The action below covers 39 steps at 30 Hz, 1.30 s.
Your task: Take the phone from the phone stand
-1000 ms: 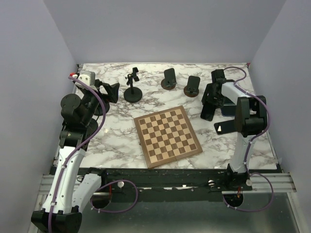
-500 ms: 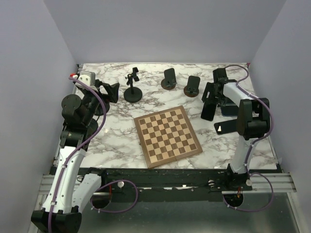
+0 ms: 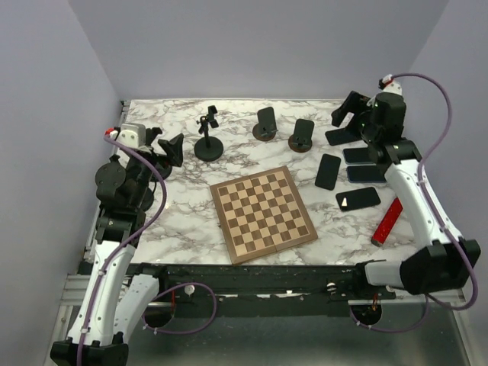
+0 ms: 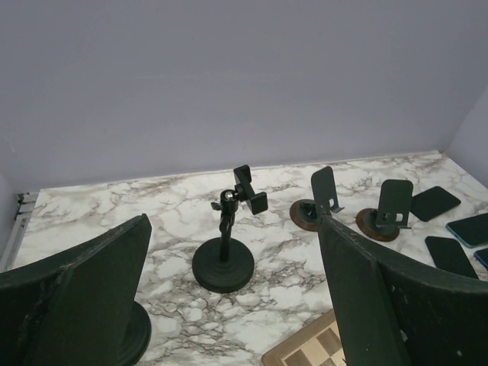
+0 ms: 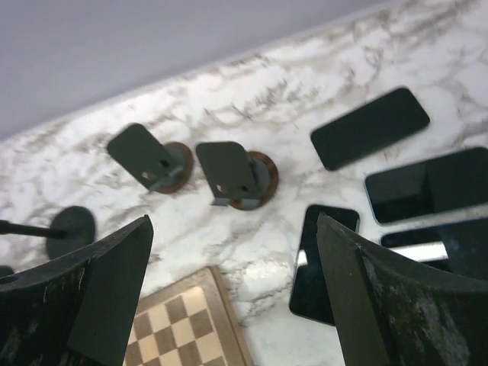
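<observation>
Beside the stand point(image 3: 303, 135), phone point(image 3: 328, 171) seemingly flat.

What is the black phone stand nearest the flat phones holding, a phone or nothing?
Nothing: empty. The black phone stand shows a bare plate; the nearest black phone lies flat on the white marble table.

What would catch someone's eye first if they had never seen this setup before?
The brown chessboard in the middle of the marble table stands out first. To its right, several dark phones lie flat, with a red bar near the table's right edge. Behind the board, two small stands hold nothing.
</observation>
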Tool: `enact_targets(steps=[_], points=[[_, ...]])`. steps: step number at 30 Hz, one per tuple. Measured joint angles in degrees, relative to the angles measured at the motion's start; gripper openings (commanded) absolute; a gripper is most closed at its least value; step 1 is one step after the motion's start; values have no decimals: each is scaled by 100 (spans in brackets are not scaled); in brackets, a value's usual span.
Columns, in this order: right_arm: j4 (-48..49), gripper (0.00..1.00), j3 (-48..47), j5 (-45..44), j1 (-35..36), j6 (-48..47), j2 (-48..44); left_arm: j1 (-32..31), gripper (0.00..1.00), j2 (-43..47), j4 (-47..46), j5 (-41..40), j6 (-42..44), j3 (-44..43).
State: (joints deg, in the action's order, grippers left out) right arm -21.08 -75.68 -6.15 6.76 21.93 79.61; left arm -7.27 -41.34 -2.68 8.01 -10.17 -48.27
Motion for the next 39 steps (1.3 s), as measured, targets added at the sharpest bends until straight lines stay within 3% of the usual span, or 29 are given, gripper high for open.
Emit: enact_targets(steps=[11, 17, 29, 39], points=[[2133, 100, 1547, 933, 0, 31, -2575, -37, 99, 796, -855, -339, 138, 820], [2841, 100, 1880, 890, 0, 63, -3626, -37, 99, 1539, -1266, -789, -109, 1047], [3180, 100, 2131, -96, 0, 122, -4371, -37, 98, 3003, -1416, -1814, -688, 951], [3239, 100, 2339, -848, 0, 358, -4723, -37, 98, 3198, -1093, -2004, -702, 481]])
